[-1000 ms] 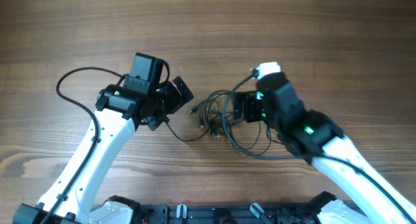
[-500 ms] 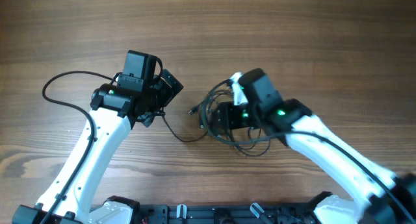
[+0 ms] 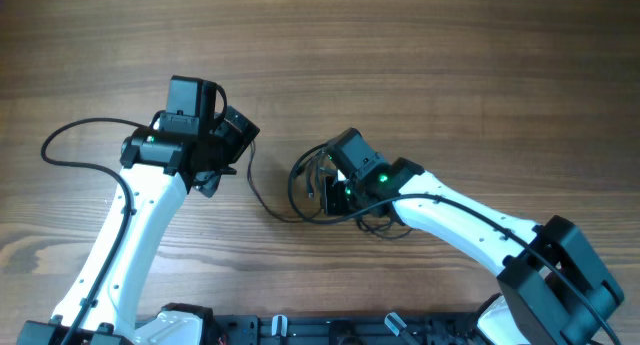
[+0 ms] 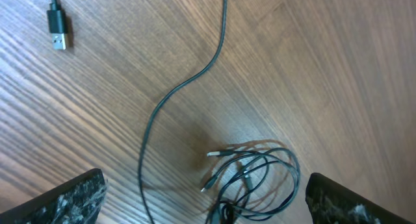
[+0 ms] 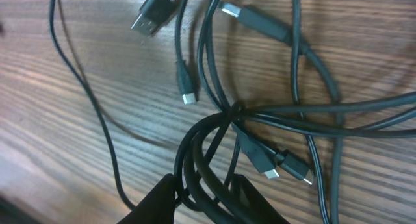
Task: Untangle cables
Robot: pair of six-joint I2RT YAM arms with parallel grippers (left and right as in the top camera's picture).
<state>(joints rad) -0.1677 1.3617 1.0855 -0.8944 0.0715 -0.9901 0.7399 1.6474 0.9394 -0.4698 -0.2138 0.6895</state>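
Cables (image 5: pixel 195 149): thin black cords with silver-tipped plugs, in a loose knot mid-table (image 3: pixel 450 55), one strand trailing toward the left arm. Judged light, limp and slippery, best taken on a single strand just behind a plug. Right claw (image 5: pixel 205 185) closing around a bunch of loops; left claw (image 4: pixel 205 185) wide apart, holding nothing.

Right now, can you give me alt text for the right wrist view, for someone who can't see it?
Close-up of tangled thin black cables on a wooden table, with the right tool straddling a looped bunch at the bottom edge; whether it pinches them is unclear. Several small plug ends lie loose, including a flat USB plug at the top.
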